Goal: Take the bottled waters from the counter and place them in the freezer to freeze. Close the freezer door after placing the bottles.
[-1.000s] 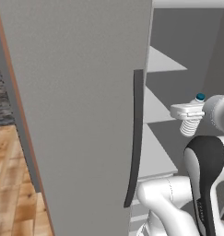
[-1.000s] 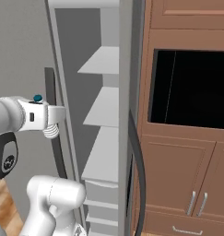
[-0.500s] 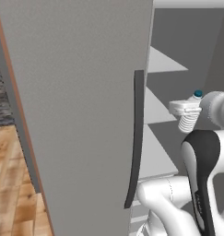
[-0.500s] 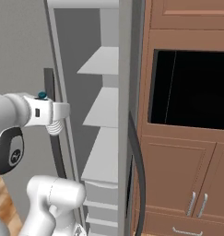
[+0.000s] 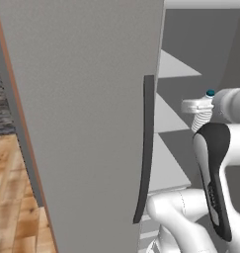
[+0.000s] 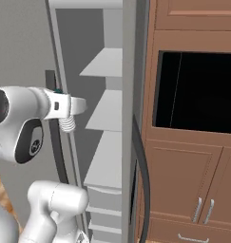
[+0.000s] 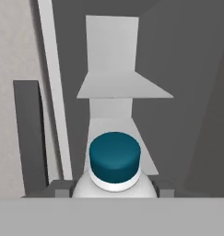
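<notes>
My gripper [image 7: 112,191] is shut on a clear ribbed bottled water [image 7: 114,156] with a dark teal cap, held upright just below the cap. In the left base view the gripper [image 5: 198,106] holds the bottle [image 5: 202,120] in front of the open freezer [image 5: 173,66], level with a middle shelf. From the right, the gripper [image 6: 64,108] and bottle [image 6: 67,124] hang just outside the freezer's pale shelves [image 6: 105,64]. The fridge door [image 5: 82,99] stands closed on the left, its dark bar handle [image 5: 147,143] facing me. The counter is out of view.
The open freezer door [image 6: 131,71] is edge-on right of the opening, with a dark curved handle [image 6: 141,180]. Beyond it are brown wooden cabinets and a black oven recess [image 6: 195,92]. Wooden floor [image 5: 13,192] lies left of the closed door.
The gripper has carried the bottle closer to the freezer opening and slightly higher. The door and shelves have stayed put.
</notes>
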Available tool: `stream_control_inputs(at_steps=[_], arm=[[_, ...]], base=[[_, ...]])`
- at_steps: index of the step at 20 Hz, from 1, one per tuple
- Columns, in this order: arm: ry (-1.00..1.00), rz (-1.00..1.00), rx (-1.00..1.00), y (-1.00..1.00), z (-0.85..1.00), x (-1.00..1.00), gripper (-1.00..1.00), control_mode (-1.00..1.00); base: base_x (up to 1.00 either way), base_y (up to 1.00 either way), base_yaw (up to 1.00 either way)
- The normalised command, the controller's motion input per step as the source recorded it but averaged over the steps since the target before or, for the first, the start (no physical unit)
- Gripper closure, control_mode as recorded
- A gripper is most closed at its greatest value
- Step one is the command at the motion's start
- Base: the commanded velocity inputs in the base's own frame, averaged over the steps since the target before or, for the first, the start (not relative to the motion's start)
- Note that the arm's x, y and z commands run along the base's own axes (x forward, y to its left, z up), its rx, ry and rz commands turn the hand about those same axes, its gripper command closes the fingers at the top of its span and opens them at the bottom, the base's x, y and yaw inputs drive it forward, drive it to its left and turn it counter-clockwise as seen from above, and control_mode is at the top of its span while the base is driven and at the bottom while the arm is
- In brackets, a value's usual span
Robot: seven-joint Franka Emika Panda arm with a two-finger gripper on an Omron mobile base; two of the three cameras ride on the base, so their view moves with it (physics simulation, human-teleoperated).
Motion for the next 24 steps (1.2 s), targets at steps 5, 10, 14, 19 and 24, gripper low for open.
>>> stream_control_inputs(at_steps=[5, 10, 14, 19, 24], arm=[[0.17, 0.03, 0.00, -0.34, 0.32, 0.58, 1.00, -1.00], [0.16, 0.11, 0.00, -0.18, 0.40, 0.50, 1.00, -1.00], [0.06, 0.16, 0.00, -0.15, 0.24, 0.52, 1.00, -1.00], [0.05, 0.14, 0.00, -0.06, 0.14, 0.55, 1.00, -1.00], [0.01, 0.09, 0.03, 0.00, 0.00, 0.53, 1.00, -1.00]], base=[[0.00, 0.00, 0.00], [0.00, 0.00, 0.00], [0.00, 0.00, 0.00], [0.00, 0.00, 0.00], [0.00, 0.00, 0.00]])
